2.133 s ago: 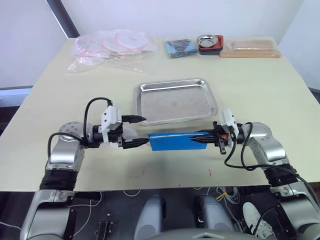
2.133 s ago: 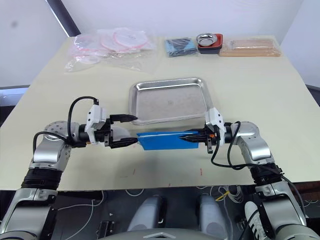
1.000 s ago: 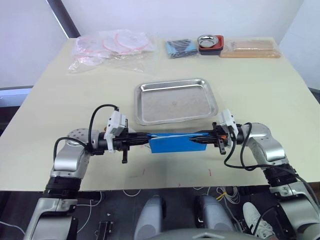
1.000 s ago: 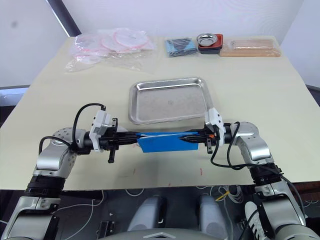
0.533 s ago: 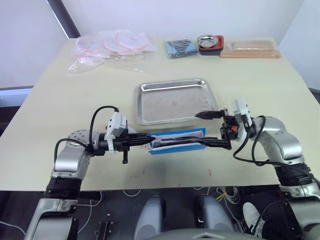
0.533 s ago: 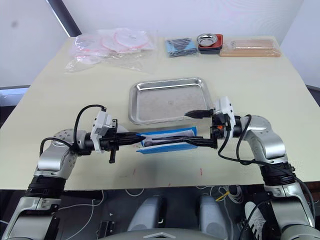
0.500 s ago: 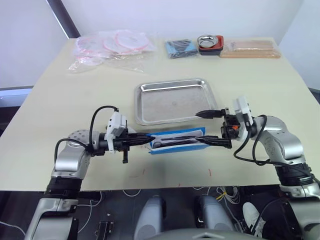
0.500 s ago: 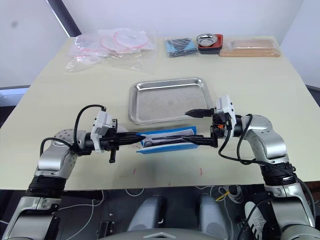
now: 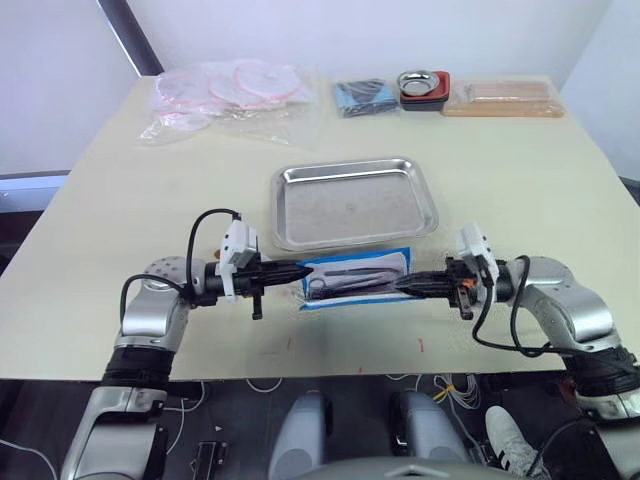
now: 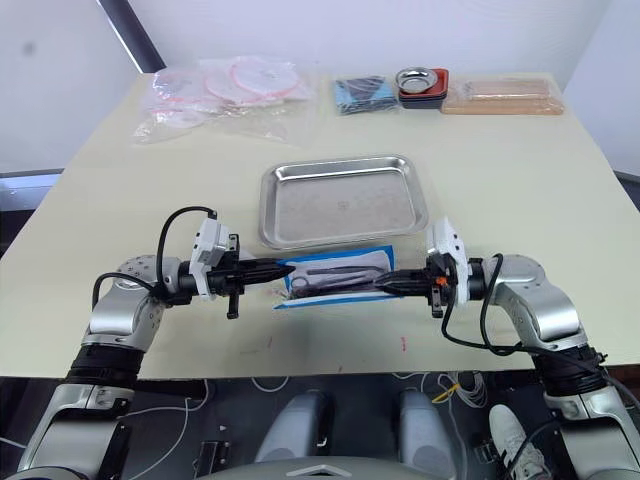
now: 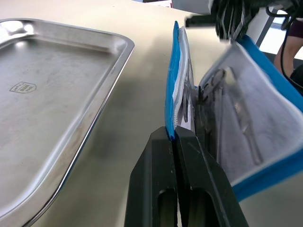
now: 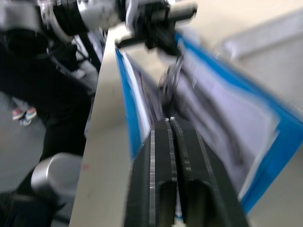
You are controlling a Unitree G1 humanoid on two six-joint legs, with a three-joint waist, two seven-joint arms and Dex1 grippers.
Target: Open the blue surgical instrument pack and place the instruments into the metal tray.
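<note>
Two grippers at opposite ends of the blue surgical instrument pack, partly open just beside the metal tray: left gripper pinched shut on one end, right gripper on the other; instruments inside on the lining.

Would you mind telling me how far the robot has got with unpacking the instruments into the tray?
Done: the blue surgical instrument pack is partly open, held up in a V. In hand: the left gripper and right gripper are shut on its two ends. Left: the instruments sit in the pack's pockets, and the metal tray holds none.
</note>
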